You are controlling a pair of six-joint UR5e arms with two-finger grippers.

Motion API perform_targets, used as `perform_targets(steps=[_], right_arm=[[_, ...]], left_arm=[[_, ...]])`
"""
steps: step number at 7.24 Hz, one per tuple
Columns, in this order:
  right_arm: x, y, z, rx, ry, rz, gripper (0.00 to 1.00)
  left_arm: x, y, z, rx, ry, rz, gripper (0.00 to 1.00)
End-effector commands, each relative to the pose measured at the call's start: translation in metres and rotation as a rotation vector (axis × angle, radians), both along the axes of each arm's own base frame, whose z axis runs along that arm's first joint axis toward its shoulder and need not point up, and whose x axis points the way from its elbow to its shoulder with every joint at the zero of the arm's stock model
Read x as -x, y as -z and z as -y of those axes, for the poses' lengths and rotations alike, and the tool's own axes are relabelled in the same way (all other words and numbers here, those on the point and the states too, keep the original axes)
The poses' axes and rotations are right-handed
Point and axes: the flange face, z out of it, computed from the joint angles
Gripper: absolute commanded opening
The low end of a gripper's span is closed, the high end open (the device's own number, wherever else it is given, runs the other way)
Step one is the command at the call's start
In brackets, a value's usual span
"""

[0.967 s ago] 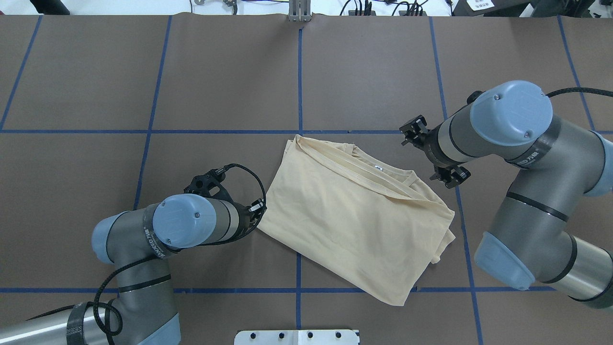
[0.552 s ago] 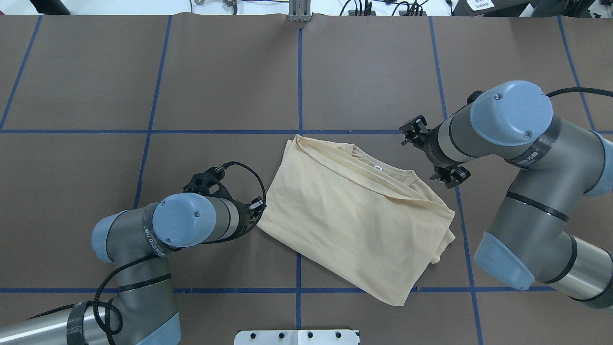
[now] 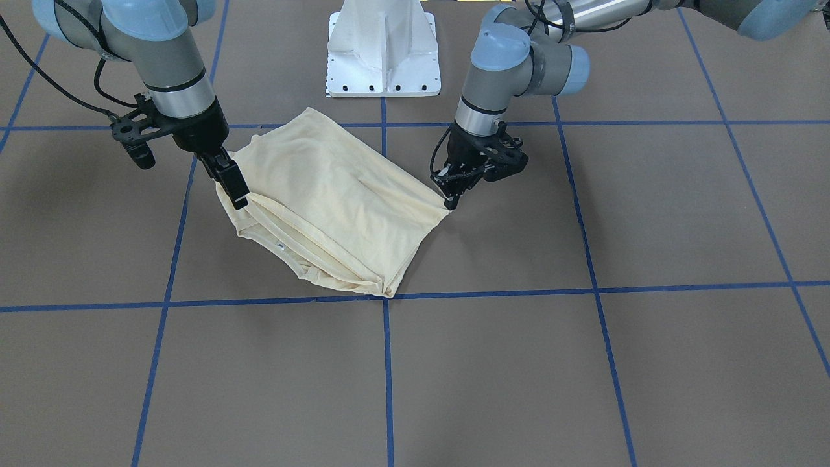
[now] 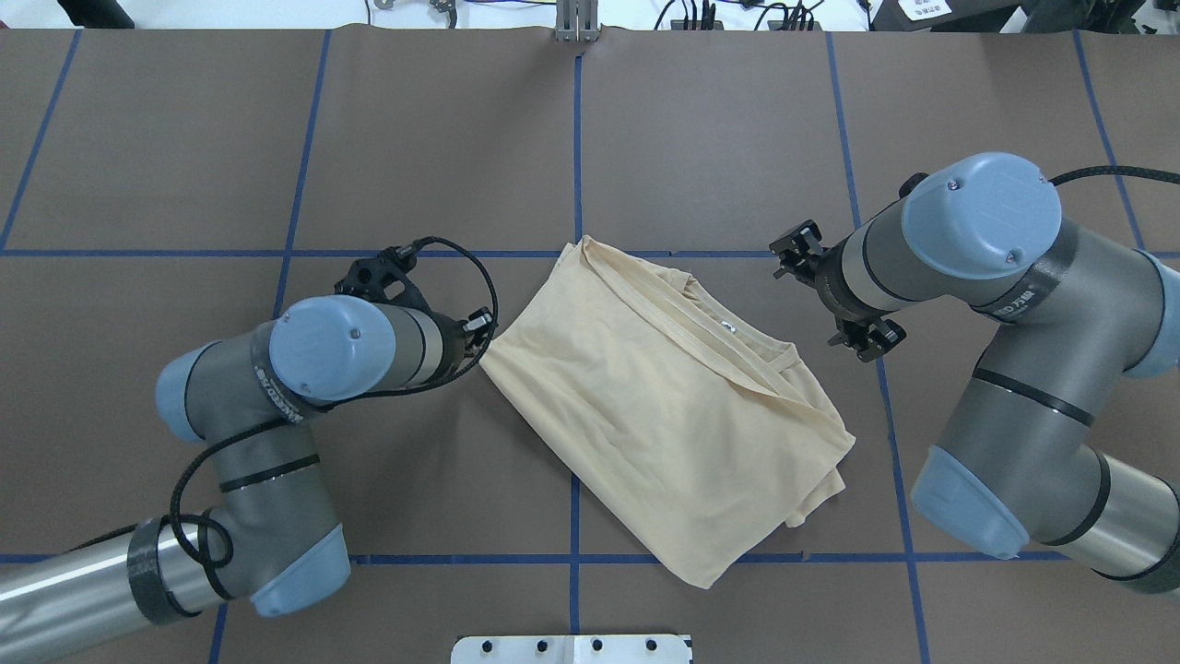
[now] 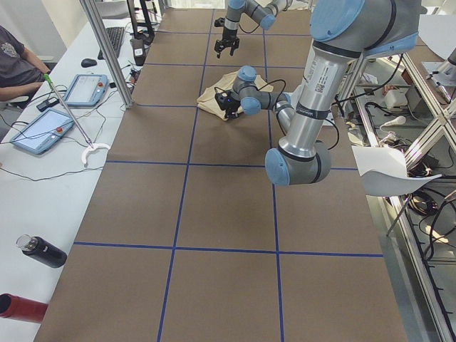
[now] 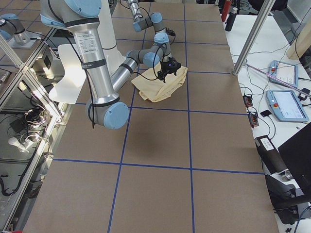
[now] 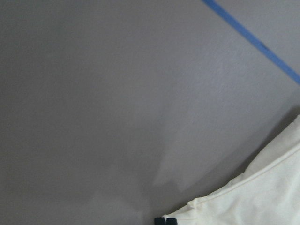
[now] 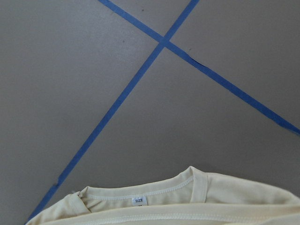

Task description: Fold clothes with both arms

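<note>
My left claw (image 3: 449, 200), pinched on a corner of the shirt (image 3: 331, 194), had dragged it farther from my base; whether my right claw (image 3: 235, 189) gripped, I couldn't tell.

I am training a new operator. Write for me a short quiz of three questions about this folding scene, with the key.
1. True or false: the shirt hangs in the air, clear of the table.
2. The gripper at the shirt's corner opposite the collar edge is: A the left gripper; B the right one.
3. Fill in: the tape lines on the table are ____ in colour.
Key: 1 false; 2 A; 3 blue.
</note>
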Motion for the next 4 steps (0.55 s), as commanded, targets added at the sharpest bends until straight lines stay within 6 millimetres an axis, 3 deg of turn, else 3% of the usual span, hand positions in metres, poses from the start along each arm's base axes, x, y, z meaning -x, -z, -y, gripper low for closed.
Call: perform_targets(steps=[1, 2, 3, 4], right_arm=[[0.0, -0.003, 0.0, 0.007, -0.004, -0.006, 1.0], [0.008, -0.005, -0.004, 0.0, -0.001, -0.016, 1.0], [0.022, -0.01, -0.005, -0.001, 0.008, -0.027, 1.0], [0.039, -0.005, -0.011, -0.01, 0.031, -0.021, 1.0]], left_arm=[[0.017, -0.015, 0.115, -0.086, 0.103, 0.019, 0.0], [0.02, -0.029, 0.163, -0.15, 0.13, 0.011, 0.0], [0.034, -0.028, 0.196, -0.216, 0.126, 0.061, 0.29], [0.053, -0.026, 0.209, -0.267, 0.111, 0.09, 0.57]])
